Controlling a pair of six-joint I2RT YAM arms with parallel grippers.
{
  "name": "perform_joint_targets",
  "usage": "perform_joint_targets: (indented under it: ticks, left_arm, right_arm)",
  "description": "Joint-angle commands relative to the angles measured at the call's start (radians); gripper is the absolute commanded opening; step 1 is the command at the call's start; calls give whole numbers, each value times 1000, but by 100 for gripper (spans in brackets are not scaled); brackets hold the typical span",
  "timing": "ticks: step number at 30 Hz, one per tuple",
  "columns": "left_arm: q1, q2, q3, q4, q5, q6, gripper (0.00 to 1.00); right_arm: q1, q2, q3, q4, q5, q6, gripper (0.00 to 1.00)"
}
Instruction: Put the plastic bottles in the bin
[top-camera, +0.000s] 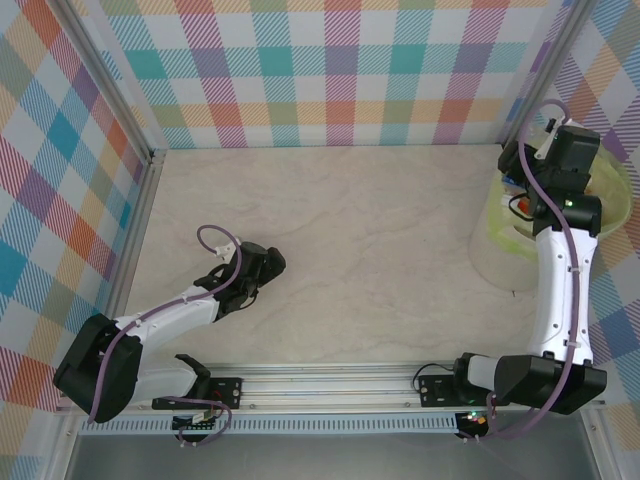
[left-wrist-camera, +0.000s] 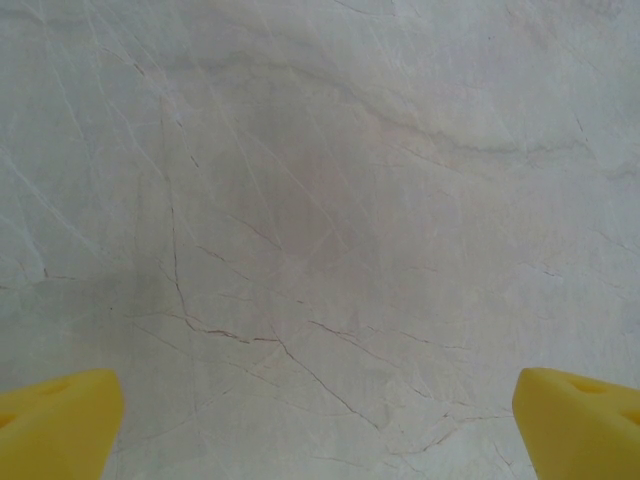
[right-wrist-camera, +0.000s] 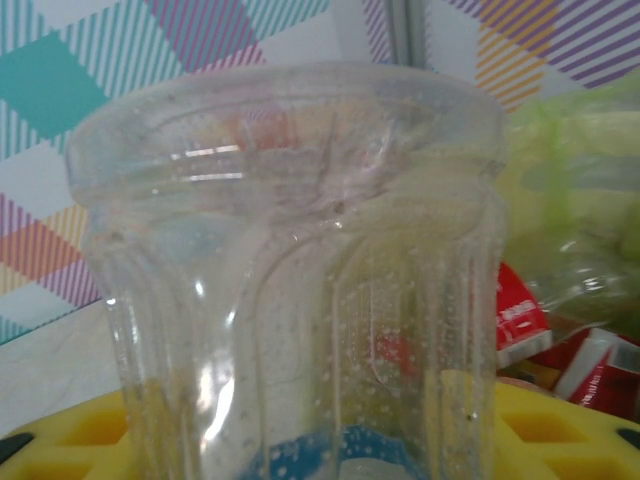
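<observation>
Your right gripper (right-wrist-camera: 320, 445) is clamped on a clear, dented plastic bottle (right-wrist-camera: 290, 270), held at the rim of the lime-green bin (top-camera: 615, 215). Red-labelled bottles (right-wrist-camera: 520, 320) lie inside. Your left gripper (left-wrist-camera: 320, 430) stands wide apart over the bare worktop (top-camera: 350, 220). Risk: if you release here, the bottle may strike the rim and bounce out. I cannot tell whether it clears the opening.

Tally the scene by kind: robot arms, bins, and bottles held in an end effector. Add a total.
Robot arms: 2, the left arm and the right arm
Bins: 1, the lime-green bin
Held bottles: 1, the clear bottle in the right end effector
Total: 4
Bottles inside the bin are too hidden to count.
</observation>
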Motion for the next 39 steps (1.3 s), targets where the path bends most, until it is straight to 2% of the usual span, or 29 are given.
perform_joint_targets:
  ticks: [1,9,11,15,17,18,22,27,29,31,33,39]
  left_arm:
    - [11,4,15,15,2,-16,100]
    - [11,4,15,13,1,-13,100]
    - [11,9,14,22,1,-14,100]
    - [11,34,28,35,18,-9,100]
    - [11,48,39,32,29,-6,100]
    - [11,55,45,29,31,-6,100]
    - [11,57,47,20,37,-14,100]
    - [11,35,42,5,13,-10,100]
    - [12,26,41,4,5,-7,100]
    - [12,20,40,4,2,-3,100]
    - [12,16,40,1,-1,-1,100]
    - [16,-6,44,-19,-35,33,100]
  right_arm:
    - [-41,12,18,-75,83,-40,51]
    - [-103,-26,22,-107,282,-105,50]
    - [-102,-46,21,-102,236,-108,50]
    - [-103,-50,35,-65,-46,-130,50]
    - [-102,-12,65,-83,-96,-128,50]
    - [-102,14,80,-97,-79,-119,50]
    - [-103,106,107,-93,133,-79,51]
    - [-103,188,142,-69,226,-61,53]
    - [-103,227,173,-92,245,-35,62]
    - [-103,267,202,-122,287,-9,79]
    - [-103,282,215,-132,313,0,91]
    - [-103,245,198,-106,330,-26,97]
